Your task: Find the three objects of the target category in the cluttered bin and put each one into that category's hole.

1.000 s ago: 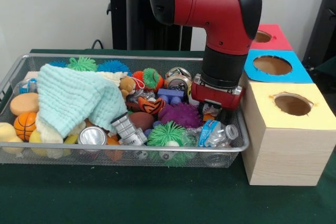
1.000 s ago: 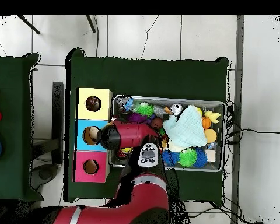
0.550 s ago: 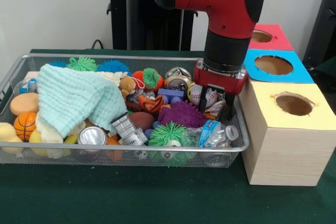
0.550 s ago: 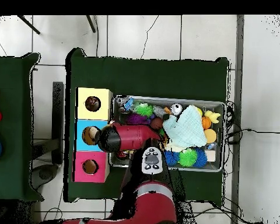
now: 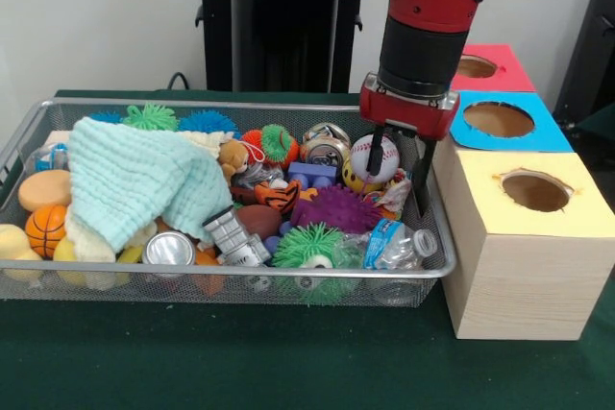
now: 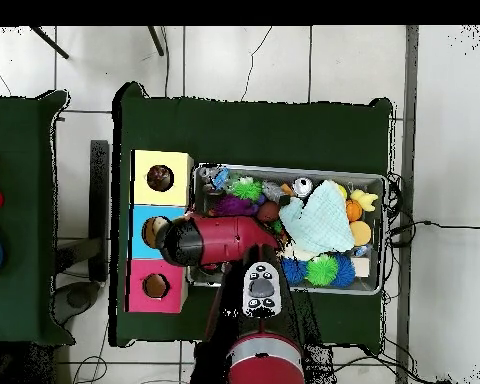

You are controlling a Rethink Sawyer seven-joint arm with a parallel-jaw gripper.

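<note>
On the green table a wire bin brims with toys beside three wooden boxes. Above its box-side end, the gripper hangs open over a baseball, near the blue-topped box.

- We see a table covered in dark green cloth.
- On it rests a wire mesh bin, filled with cluttered toys.
- Just beside the bin stand three wooden boxes: yellow-topped, blue-topped and red-topped, each with a round hole.
</note>
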